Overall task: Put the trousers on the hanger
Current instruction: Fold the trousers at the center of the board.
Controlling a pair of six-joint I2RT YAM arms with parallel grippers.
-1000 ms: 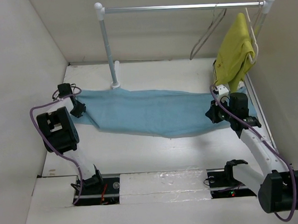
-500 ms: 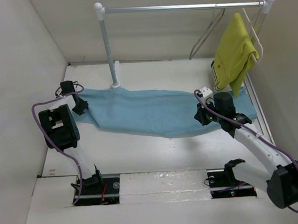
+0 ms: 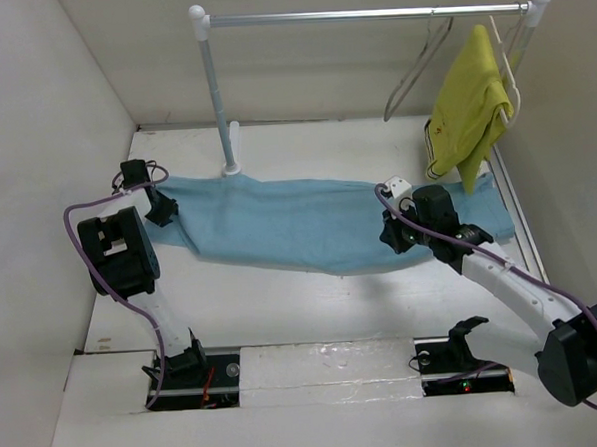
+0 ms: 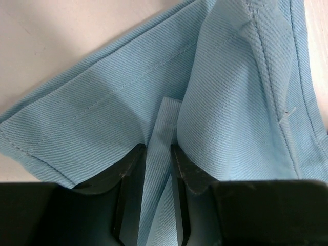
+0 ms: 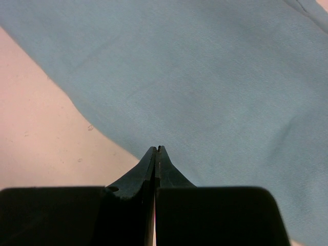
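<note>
**Desk:** Where are the trousers (image 3: 279, 225)?

**Me:** Spread lengthwise across the counter (image 3: 312, 295), left to right. The hanger (image 3: 411, 75) hangs on the rail (image 3: 368, 14) at the back right, well apart from them.

**Desk:** Your left tool (image 4: 154, 148)?

**Me:** Clenched on a raised fold at the trousers' left end.

**Desk:** And the right tool (image 5: 155, 149)?

**Me:** Jaws pressed fully together with nothing between them, tips over the trousers' near edge, toward the right end.

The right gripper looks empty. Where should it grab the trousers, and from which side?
Probably the near edge of the trousers, approached low from the table side: the cloth lies flat, so only that edge offers a lip to pinch. The right gripper is shut and must open first.
</note>
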